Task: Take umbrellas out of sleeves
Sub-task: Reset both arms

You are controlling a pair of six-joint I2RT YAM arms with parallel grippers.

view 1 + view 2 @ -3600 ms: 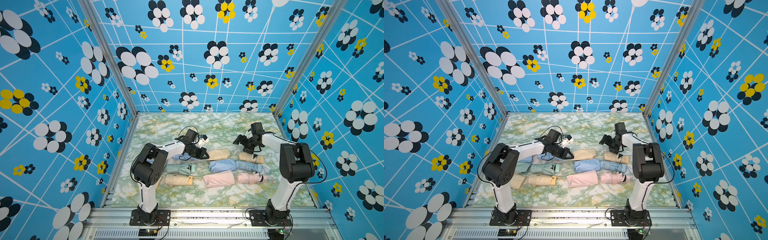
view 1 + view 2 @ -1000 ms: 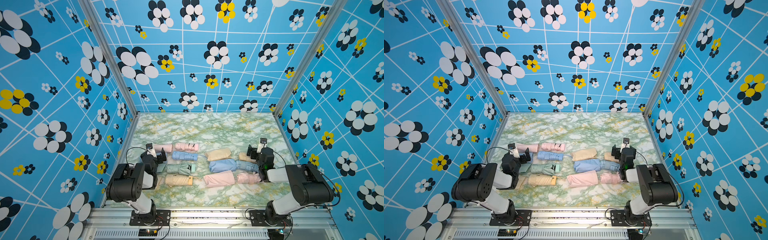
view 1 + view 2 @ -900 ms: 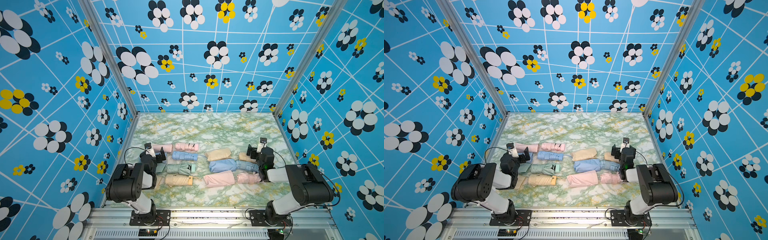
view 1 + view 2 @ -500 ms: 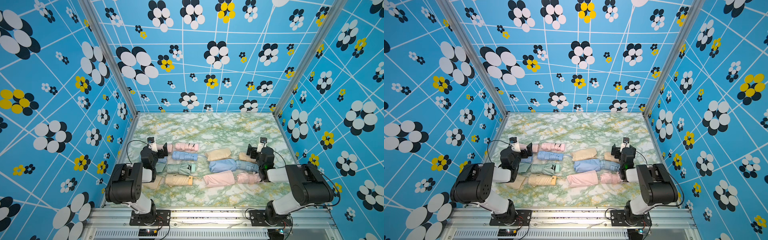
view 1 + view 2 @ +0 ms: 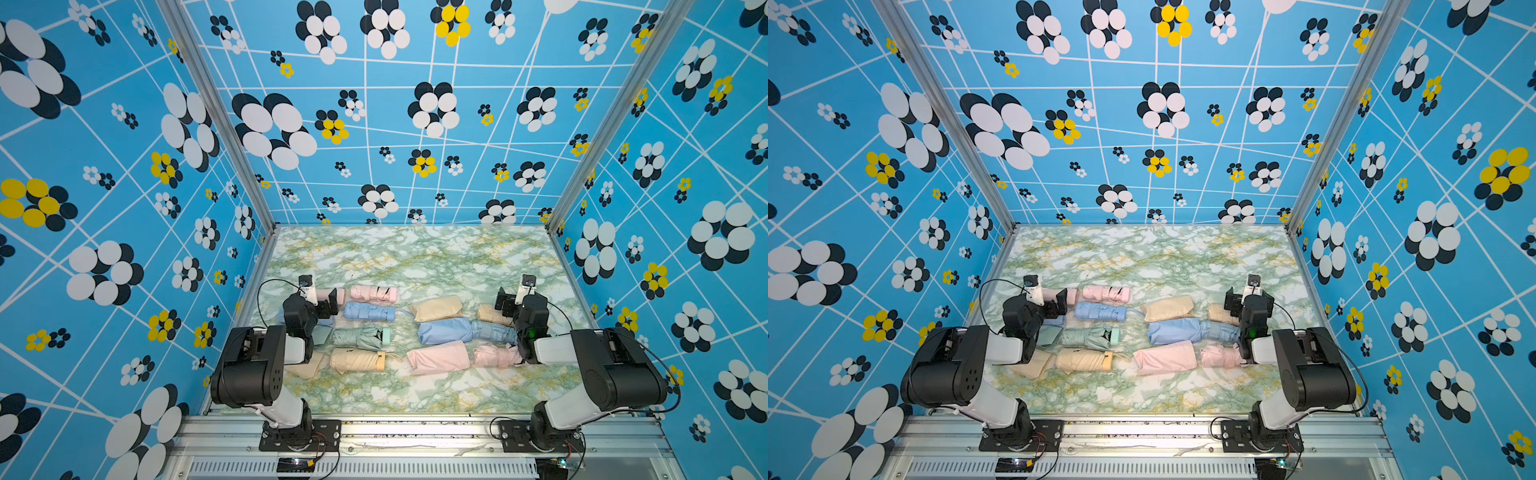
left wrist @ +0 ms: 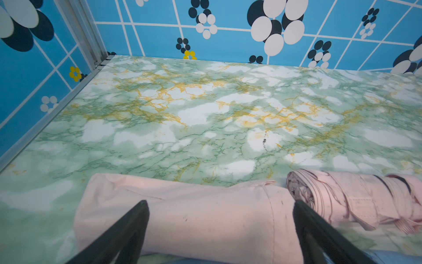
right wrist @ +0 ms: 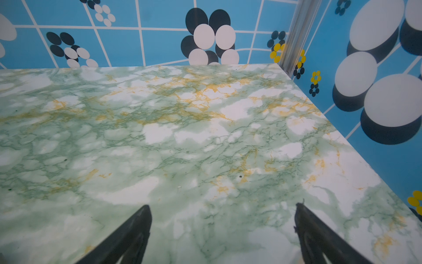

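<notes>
Since a second ago your left end effector (image 6: 220,202) has swung in over the far pink sleeve (image 6: 187,219); the right end effector (image 7: 222,206) has stayed put over bare table (image 5: 415,257). That sleeve lies flat, its mouth just beside the freed pink umbrella (image 6: 356,201). Both end effectors stand wide, holding nothing. The blue umbrella (image 5: 492,332) by your right arm is already out, lying end to end with its blue sleeve (image 5: 444,332). A beige umbrella (image 5: 490,313) crowds it.

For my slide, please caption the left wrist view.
Open jaws frame a pink sleeve; a pink umbrella lies beside it on the marbled table.
</notes>
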